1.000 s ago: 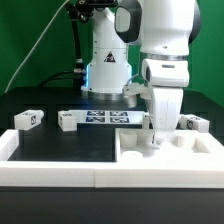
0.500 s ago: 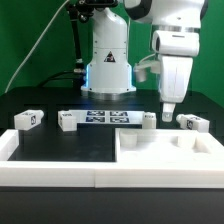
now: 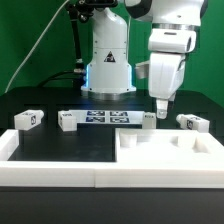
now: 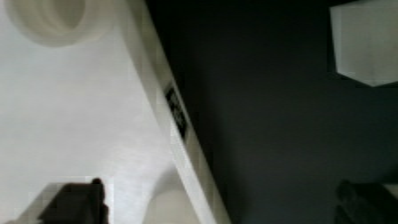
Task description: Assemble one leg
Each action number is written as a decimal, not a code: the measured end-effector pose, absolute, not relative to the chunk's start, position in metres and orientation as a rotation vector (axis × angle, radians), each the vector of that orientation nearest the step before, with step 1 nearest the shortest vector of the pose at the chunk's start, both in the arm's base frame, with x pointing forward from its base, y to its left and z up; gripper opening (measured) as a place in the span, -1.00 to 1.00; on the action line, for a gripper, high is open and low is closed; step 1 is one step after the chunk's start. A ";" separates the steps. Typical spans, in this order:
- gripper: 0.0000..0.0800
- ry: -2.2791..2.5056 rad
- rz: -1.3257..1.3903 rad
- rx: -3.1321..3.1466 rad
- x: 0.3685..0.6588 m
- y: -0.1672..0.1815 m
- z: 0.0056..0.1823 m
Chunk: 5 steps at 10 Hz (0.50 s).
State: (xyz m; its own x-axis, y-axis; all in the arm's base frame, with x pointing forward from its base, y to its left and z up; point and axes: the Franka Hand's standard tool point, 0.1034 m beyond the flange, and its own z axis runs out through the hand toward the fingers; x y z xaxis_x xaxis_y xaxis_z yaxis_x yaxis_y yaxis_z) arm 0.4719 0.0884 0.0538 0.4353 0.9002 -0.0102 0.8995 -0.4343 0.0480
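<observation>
— So, how many legs are in sight?

— Four on the black table [image 3: 60, 145], counted from the exterior view's left: first leg [image 3: 28, 119], second leg [image 3: 67, 121], third leg [image 3: 148, 120], fourth leg [image 3: 190, 122].

— And the gripper?

— One gripper [image 3: 160, 112], hanging near the third leg, jaws spread and empty.

The arm stood toward the exterior view's right, its gripper [image 3: 160, 113] pointing straight down, jaws spread wide.
</observation>
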 end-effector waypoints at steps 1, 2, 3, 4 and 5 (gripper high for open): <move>0.62 1.385 0.062 2.781 0.463 0.100 0.050; 0.62 1.196 0.075 2.881 0.453 0.113 0.047; 0.62 1.060 0.067 2.944 0.448 0.124 0.045; 0.62 0.836 0.070 3.031 0.444 0.140 0.046; 0.62 0.666 0.069 3.087 0.440 0.156 0.046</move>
